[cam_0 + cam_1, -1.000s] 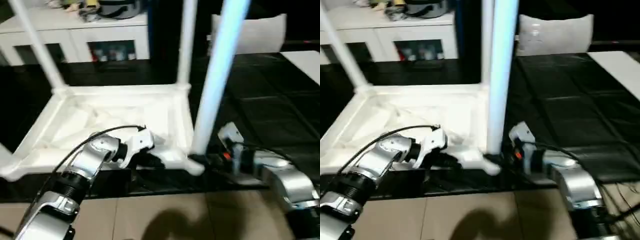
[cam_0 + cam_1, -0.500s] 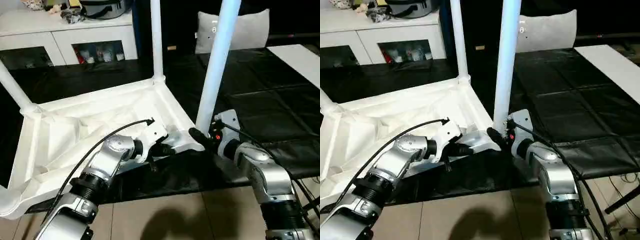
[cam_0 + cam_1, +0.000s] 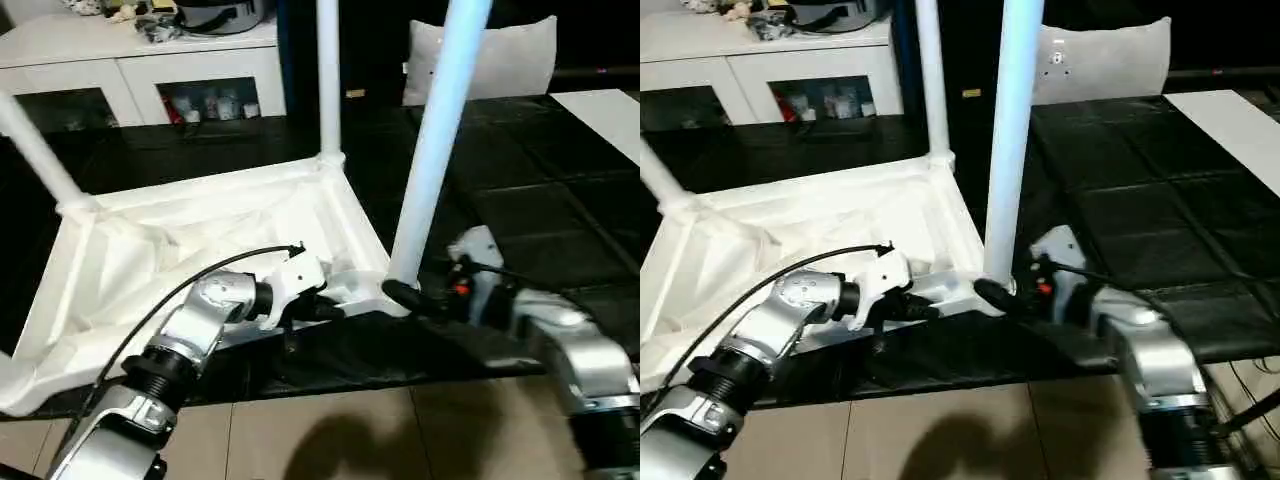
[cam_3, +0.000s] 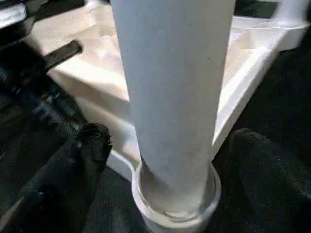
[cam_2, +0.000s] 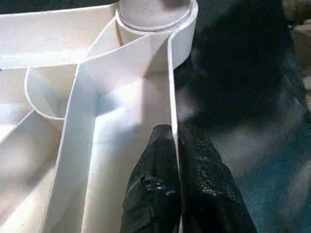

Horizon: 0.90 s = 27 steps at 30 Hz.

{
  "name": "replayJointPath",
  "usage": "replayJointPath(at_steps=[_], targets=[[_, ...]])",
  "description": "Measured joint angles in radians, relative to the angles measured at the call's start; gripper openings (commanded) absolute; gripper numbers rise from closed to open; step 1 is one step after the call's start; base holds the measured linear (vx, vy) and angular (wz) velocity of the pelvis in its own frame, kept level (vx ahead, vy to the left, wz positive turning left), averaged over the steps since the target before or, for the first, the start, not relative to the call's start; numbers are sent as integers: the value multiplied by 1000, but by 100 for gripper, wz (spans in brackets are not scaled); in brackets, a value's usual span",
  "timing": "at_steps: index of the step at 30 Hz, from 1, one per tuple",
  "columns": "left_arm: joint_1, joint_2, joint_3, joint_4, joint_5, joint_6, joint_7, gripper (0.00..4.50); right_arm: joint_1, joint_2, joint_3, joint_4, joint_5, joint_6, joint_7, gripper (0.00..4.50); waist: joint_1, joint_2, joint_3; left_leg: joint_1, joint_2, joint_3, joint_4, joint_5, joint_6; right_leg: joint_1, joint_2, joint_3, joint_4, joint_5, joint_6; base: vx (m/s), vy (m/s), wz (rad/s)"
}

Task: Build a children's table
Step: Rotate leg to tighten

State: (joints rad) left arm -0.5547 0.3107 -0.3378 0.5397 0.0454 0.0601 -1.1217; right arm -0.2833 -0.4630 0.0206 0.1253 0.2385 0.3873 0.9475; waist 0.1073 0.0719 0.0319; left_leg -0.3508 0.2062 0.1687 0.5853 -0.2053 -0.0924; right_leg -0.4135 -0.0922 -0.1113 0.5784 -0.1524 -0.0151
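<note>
The left fingers [image 5: 167,160] pinch the upturned table's [image 3: 150,250] near rim, while the right fingers [image 4: 87,145] stand wide around its corner leg [image 3: 435,150].

No readable text or labels, seemingly, anywhere.

Children's table [image 3: 190,240] lies inverted on the black-covered tabletop, legs upward. Cabinet [image 3: 130,70] behind it; cushion [image 3: 500,60] behind, to the right.

The left pincer [image 5: 176,145] clamps the thin side wall of the children's table [image 5: 73,141] just below a corner socket [image 5: 155,24]
</note>
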Motion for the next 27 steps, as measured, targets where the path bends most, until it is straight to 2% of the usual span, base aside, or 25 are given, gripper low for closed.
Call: replayJointPath(at_steps=[5,11,13,15,18,27], targets=[[-6,31,-19,26,-9,-70,-102,0,-1,-74,22,25,12,-55,149,440,15,0,0,0,0,0,0,1,1,0,0,0,1,0,0,0,0,0],[-26,63,-52,37,-11,-105,-195,0,-1,-125,44,32,47,-58,274,380,37,-1,0,0,0,1,2,1,4,1,0,0,2,0,0,0,0,0],[-33,77,-65,38,-11,-114,-232,0,-3,-130,61,33,53,-49,304,369,39,-2,0,0,0,1,2,1,4,1,0,0,2,0,0,0,0,0],[-37,85,-68,44,-11,-123,-254,0,-4,-130,72,33,58,-48,328,338,40,-2,0,0,0,1,3,1,3,1,0,0,2,0,0,0,0,0],[-39,86,-69,48,-10,-133,-262,0,-7,-129,80,34,69,-45,346,324,41,-3,0,0,0,1,3,1,4,1,0,1,2,0,0,0,0,0],[-46,81,-71,60,-9,-137,-266,0,-28,-98,110,42,73,-48,361,242,45,-3,0,0,0,1,4,1,4,1,-1,0,2,0,0,0,0,0]])
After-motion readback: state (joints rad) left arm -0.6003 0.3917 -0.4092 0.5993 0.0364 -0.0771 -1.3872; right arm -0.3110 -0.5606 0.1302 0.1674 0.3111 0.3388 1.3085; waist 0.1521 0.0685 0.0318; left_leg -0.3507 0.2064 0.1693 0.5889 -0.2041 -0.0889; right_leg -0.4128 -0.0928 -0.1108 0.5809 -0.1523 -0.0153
